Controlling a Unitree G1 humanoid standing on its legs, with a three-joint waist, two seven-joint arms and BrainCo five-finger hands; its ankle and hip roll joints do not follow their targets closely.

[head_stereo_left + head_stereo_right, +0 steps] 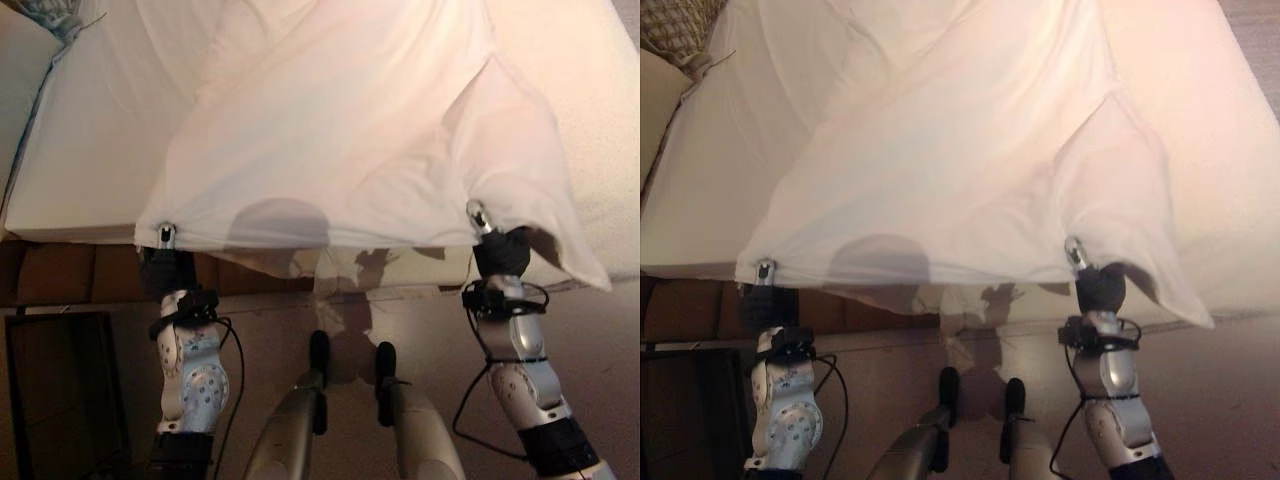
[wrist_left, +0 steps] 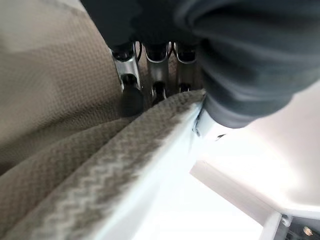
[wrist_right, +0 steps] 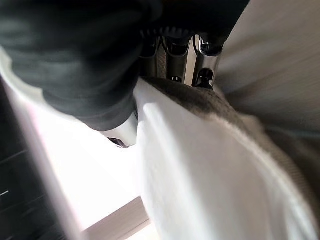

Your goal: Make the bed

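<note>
Holding sheet [image 1: 330, 130] hem mid-frame, left hand [image 1: 165, 240] and right hand [image 1: 482, 222] pinched on it; soft, light, slippery, best gripped at corners.

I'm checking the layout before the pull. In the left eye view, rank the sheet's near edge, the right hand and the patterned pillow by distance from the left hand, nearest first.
1. Sheet's near edge: pinched in the left hand itself, at the bed's near side.
2. Right hand: along the same edge, to the right, also gripping the sheet.
3. Patterned pillow: far left corner of the bed.
</note>
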